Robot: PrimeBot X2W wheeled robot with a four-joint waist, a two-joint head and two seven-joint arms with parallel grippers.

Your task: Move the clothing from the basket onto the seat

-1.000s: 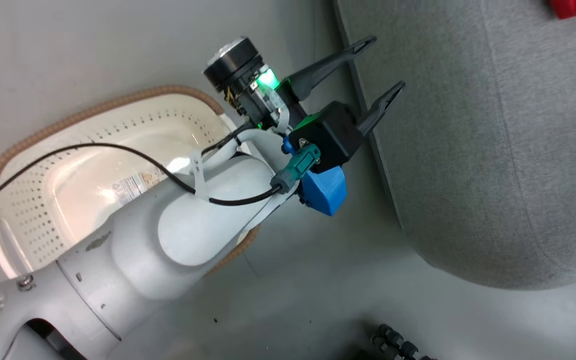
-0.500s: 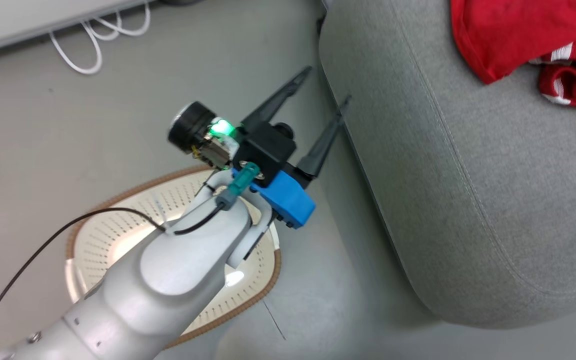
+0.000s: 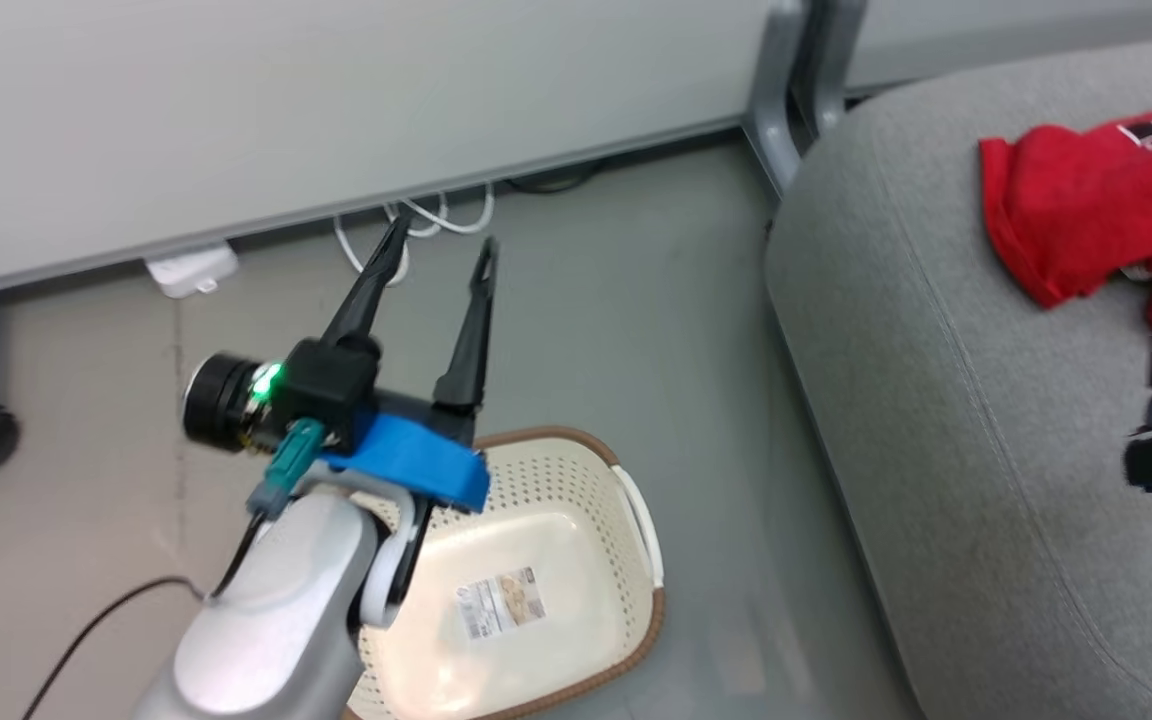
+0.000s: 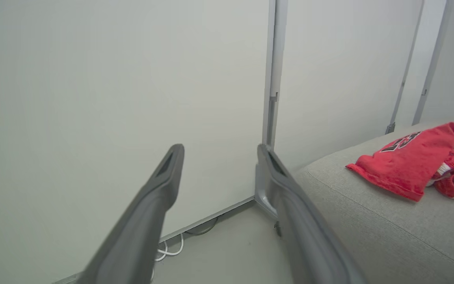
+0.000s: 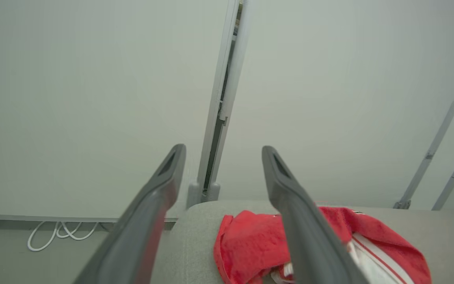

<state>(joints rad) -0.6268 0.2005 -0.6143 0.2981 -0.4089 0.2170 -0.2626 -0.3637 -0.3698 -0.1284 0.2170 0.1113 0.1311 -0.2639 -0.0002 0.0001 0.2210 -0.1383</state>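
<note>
In the head view the basket (image 3: 558, 440) stands on the floor (image 3: 636, 300) at the near left. The left gripper (image 3: 445, 235) hovers above its far rim with the jaws released and grasping nothing, while the clothing (image 3: 1076, 215) lies on the seat (image 3: 936, 450) at the far right. In the left wrist view the jaws are spread apart and point toward a pale wall panel (image 4: 93, 98), and the red clothing lies crumpled on the seat to the right. In the right wrist view the right gripper (image 5: 223, 153) hangs over the seat with the jaws also released, and the clothing lies on the seat just beyond them.
</note>
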